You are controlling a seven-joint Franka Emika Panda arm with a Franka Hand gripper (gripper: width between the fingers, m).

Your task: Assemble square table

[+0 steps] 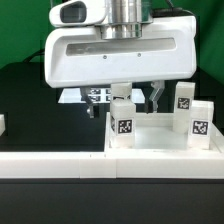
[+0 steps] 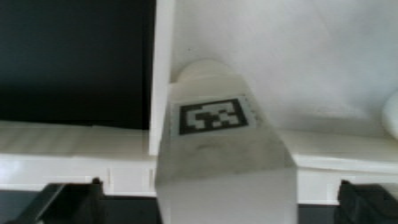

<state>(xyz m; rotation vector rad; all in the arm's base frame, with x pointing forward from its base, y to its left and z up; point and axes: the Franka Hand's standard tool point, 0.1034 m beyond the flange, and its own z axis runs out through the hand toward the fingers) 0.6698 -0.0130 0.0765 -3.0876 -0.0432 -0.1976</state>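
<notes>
Nearest the exterior camera runs the long white low wall (image 1: 60, 160), with the square table (image 1: 160, 135) just behind it at 4 o'clock, tagged legs standing on it. Only the wrist view shows the jaws of the gripper (image 2: 219, 190) open around one tagged leg (image 2: 217, 125) on the black surface (image 2: 71, 60).

white legs (image 1: 122, 121) with black-and-white tags, white square table slab (image 1: 160, 140), black table surface (image 1: 25, 90)
</notes>
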